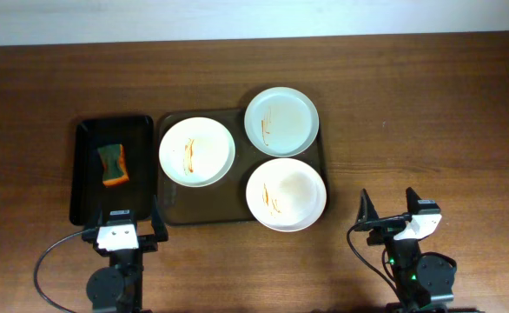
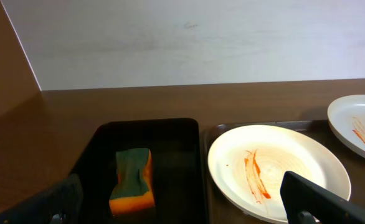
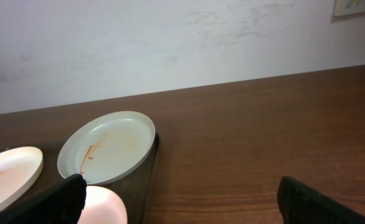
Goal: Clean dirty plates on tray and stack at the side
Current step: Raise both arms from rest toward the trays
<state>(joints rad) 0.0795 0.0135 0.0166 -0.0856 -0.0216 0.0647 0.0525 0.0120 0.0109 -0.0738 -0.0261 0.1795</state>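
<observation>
Three white plates with orange-red sauce streaks lie on the brown tray: one at the left, one at the back right, one at the front right. My left gripper is open and empty near the table's front edge, in front of the black tray. My right gripper is open and empty, to the right of the brown tray. In the left wrist view the left plate lies just ahead of the jaws. In the right wrist view the back plate shows at the left.
A small black tray left of the brown tray holds an orange sponge with a green top, also in the left wrist view. Bare wooden table lies to the right of the brown tray.
</observation>
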